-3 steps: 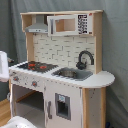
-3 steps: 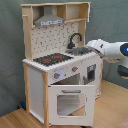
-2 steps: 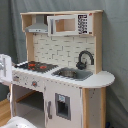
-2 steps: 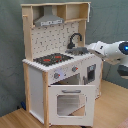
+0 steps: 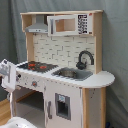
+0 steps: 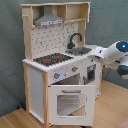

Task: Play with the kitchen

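In the first exterior view, the tall toy play kitchen of white panels and pale wood point(image 5: 65, 75) stands in the middle of the scene against a grey-green curtain backdrop point(image 5: 116, 50), its base reaching down toward a pale wooden floor point(image 5: 4, 111) seen at the first exterior view's lower left. A grey extractor hood point(image 5: 38, 26) sits under the top shelf, with a white-framed microwave cupboard point(image 5: 69, 24) just beside it, and a white brick-pattern back wall point(image 5: 55, 49) runs below both. On the worktop, the black hob with red rings point(image 5: 36, 65) lies to the first exterior view's left of the grey sink basin point(image 5: 70, 74), and the curved black tap point(image 5: 84, 59) rises at the sink's far edge. A white cupboard door with a dark window point(image 5: 62, 106) closes only the right part of the lower front. Part of the white robot arm point(image 5: 6, 75) shows at the first exterior view's left edge, close to the hob end of the kitchen; its claw cannot be told spread or closed here. In the second exterior view, the kitchen fills the centre, and its windowed white oven door point(image 6: 69, 102) hangs tilted open below the hob. The white arm, with a blue-lit joint point(image 6: 120, 47), reaches in from the second exterior view's right toward the sink side, and the state of the claw point(image 6: 98, 52) cannot be told.
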`<action>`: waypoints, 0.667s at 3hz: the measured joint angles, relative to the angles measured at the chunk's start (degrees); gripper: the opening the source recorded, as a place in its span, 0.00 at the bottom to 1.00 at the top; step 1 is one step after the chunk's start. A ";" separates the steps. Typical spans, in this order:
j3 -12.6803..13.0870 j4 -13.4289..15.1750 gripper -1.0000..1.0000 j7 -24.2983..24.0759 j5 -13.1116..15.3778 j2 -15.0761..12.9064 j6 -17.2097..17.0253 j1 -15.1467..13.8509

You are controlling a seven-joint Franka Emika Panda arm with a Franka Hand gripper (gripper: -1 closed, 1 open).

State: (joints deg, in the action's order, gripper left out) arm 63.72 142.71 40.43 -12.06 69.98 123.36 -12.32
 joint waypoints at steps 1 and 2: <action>0.00 0.83 1.00 2.87 -5.04 -1.52 -1.56 0.03; -0.01 1.72 1.00 5.42 -9.72 -3.20 -2.96 0.02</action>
State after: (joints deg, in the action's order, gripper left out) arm 63.71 144.43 45.85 -21.78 66.78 120.40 -12.30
